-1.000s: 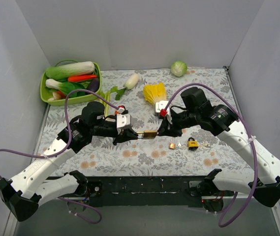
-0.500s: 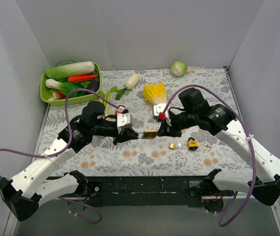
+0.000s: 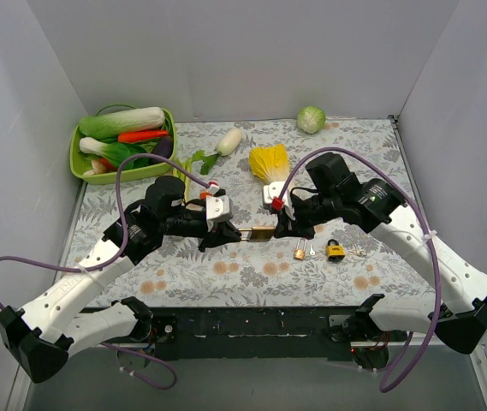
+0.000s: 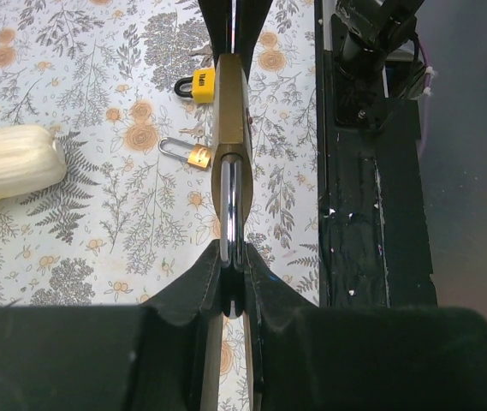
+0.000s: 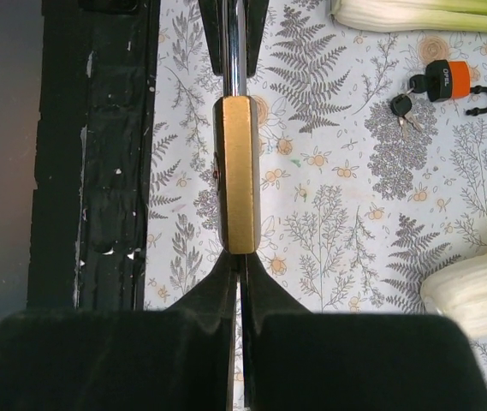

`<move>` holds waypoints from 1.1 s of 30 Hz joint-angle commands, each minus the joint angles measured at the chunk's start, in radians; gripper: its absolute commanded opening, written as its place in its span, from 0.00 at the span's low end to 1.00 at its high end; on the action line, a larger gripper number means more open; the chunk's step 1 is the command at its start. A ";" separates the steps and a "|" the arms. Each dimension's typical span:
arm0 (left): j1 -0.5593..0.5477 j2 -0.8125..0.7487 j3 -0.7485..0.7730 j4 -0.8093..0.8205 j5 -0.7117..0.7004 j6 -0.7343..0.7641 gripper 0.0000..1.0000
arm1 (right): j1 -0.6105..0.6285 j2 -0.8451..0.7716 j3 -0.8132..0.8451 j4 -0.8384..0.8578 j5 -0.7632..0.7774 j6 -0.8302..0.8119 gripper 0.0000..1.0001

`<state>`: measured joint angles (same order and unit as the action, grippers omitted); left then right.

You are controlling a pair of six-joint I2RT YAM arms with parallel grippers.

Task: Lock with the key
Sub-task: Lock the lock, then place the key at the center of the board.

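the left gripper (image 4: 233,255) stood clamped on the shackle (image 4: 233,201) of the brass padlock (image 4: 230,103), which hung between both pairs of fingers. the right gripper (image 5: 240,261) was pinched shut at its base, key unseen; a hard twist might wrench the shackle free.

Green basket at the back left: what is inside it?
Inside the green basket lie vegetables: a long white-green cabbage on top, an orange carrot, leafy greens and a dark eggplant. They cover the basket's floor, so anything beneath cannot be seen.
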<state>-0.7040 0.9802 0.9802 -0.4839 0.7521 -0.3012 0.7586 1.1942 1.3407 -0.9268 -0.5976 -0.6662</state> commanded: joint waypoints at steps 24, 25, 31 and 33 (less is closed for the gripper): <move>0.210 -0.057 -0.043 0.126 -0.049 -0.189 0.00 | -0.173 -0.185 -0.431 0.399 0.275 0.747 0.01; 0.212 -0.061 -0.051 0.136 -0.062 -0.206 0.00 | -0.171 -0.185 -0.472 0.413 0.271 0.758 0.01; 0.228 -0.098 -0.104 0.157 -0.085 -0.271 0.00 | -0.171 -0.157 -0.612 0.525 0.386 1.042 0.01; 0.239 -0.106 -0.107 0.136 -0.085 -0.268 0.00 | -0.156 -0.096 -0.629 0.528 0.380 1.092 0.01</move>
<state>-0.4816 0.9348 0.8661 -0.4263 0.6586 -0.5247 0.5892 1.0317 0.7380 -0.5110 -0.2798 0.1967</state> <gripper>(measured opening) 0.097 0.027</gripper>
